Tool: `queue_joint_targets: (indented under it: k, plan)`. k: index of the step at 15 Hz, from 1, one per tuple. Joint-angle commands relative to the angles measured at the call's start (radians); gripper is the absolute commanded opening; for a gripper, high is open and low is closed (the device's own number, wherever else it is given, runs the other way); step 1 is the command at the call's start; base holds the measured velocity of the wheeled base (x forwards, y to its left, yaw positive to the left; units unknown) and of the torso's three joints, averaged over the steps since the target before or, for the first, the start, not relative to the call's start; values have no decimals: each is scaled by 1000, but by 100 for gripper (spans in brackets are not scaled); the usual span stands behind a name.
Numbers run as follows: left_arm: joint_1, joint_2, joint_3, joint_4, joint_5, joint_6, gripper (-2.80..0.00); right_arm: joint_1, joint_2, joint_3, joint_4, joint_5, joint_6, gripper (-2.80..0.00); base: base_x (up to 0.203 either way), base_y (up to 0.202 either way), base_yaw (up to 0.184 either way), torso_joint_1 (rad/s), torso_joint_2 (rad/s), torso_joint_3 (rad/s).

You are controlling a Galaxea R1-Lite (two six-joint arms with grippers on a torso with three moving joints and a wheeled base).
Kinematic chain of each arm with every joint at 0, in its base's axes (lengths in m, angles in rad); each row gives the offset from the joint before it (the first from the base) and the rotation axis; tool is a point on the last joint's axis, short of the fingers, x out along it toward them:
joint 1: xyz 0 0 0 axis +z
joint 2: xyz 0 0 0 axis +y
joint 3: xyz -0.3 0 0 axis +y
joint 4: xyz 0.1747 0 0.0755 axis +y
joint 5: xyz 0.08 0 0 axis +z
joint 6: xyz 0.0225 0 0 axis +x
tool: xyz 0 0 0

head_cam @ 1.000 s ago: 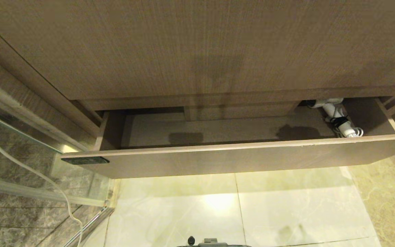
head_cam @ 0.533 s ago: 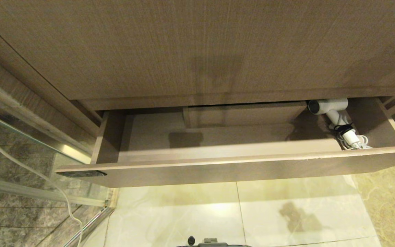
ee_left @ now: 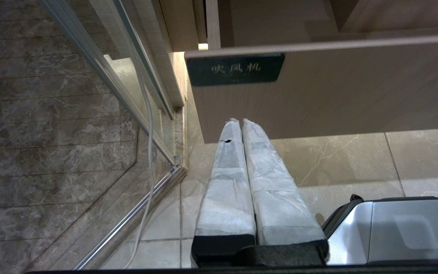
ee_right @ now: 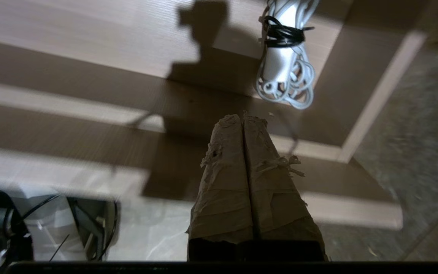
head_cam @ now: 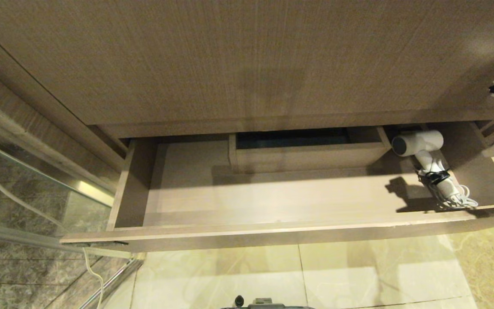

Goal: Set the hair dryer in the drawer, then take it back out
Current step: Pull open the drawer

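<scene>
Drawer [head_cam: 272,238] pulled out, hair dryer [head_cam: 427,161] lying at its right end, reachable. Right pincer [ee_right: 243,118] closed, empty, above cord; left pincer [ee_left: 240,121] closed, parked.

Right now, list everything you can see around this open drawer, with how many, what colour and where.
drawer: one, light wood-grain, pulled open below the tall panel.
boxed cut-out: one, wood-grain, inside the drawer at the back.
hair dryer: one, white with a grey end, lying at the drawer's right end.
coiled cord: one, white, bound to the handle by a black strap.
label: one, dark, on the drawer front's left end.
wood-grain panel: one, brown, above the drawer.
floor tiles: several, pale marble, below the drawer.
loose cable: one, white, beside the glass partition on the left.
left claw: one, white-wrapped, shut, below the label.
right claw: one, tan-wrapped, shut, empty, above the drawer's right end.
</scene>
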Motion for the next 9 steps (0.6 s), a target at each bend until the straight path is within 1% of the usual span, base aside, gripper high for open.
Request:
queue_joint_targets:
  k: [1,3,7,8,9]
  plan:
    - [0,1,0,0,1,-1,-280,-10,154,-64,16,2,-4,-280,0,0,0,0,0,0]
    - [0,0,0,0,0,-1,-280,-13,217,-105,23,0,-7,-280,0,0,0,0,0,0]
    - [0,1,0,0,1,-1,-280,-32,277,-112,6,0,-11,-280,0,0,0,0,0,0]
    - [0,2,0,0,1,-1,-280,-47,293,-135,10,0,-21,0,0,0,0,0,0,0]
    - [0,2,0,0,2,-1,-280,-66,314,-153,19,0,-65,0,0,0,0,0,0,0]
